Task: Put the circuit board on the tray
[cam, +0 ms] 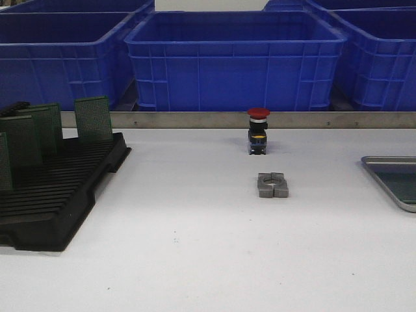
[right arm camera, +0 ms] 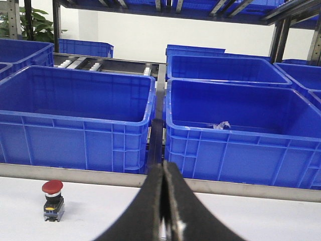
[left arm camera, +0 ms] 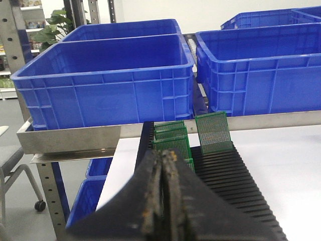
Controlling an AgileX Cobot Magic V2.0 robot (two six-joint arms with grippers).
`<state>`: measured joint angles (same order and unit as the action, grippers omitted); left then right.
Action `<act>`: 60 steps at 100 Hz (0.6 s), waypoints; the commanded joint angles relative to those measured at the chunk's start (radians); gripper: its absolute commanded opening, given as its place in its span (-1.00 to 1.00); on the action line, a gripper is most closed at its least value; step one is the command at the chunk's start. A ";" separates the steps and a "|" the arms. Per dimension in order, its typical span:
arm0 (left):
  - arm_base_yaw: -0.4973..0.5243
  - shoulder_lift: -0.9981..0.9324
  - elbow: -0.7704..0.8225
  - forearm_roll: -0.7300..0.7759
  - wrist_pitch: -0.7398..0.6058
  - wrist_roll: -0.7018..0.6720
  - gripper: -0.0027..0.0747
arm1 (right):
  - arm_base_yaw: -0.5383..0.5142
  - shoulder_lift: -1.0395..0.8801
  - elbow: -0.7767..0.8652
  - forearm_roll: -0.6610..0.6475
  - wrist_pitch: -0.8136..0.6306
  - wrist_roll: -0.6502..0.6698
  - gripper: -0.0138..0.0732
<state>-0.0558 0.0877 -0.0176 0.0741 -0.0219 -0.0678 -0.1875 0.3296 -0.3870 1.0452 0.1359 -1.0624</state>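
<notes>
In the front view, your circuit boards point(cam: 93, 118) stand upright in the black rack point(cam: 55, 201) at left; the tray point(cam: 395, 179) sits far right on the worktop point(cam: 195, 260). Left wrist view: left gripper point(left arm camera: 165, 156) pressed closed, empty. Right wrist view: right gripper point(right arm camera: 163, 165) likewise closed, holding nothing.

You've got green perforated circuit boards point(cam: 93, 118) standing upright on edge in the black slotted rack point(cam: 58, 198) at the table's left. One sits alone in the rear slots; several more point(cam: 29, 133) cluster nearer the rack's left side, exact count unclear. The left wrist view shows the same boards point(left arm camera: 213, 131), gridded with holes. Tray point(cam: 390, 170) is at the far right table edge, flat, silver-grey with raised rim, only partly in frame, well apart from the rack.
</notes>
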 commanded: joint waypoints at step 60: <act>0.004 -0.128 0.024 0.041 -0.070 -0.011 -0.98 | 0.002 0.005 -0.028 0.018 -0.041 -0.006 -0.84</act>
<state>-0.0558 -0.0055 0.0082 0.1136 -0.0135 -0.0678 -0.1875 0.3296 -0.3870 1.0452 0.1359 -1.0624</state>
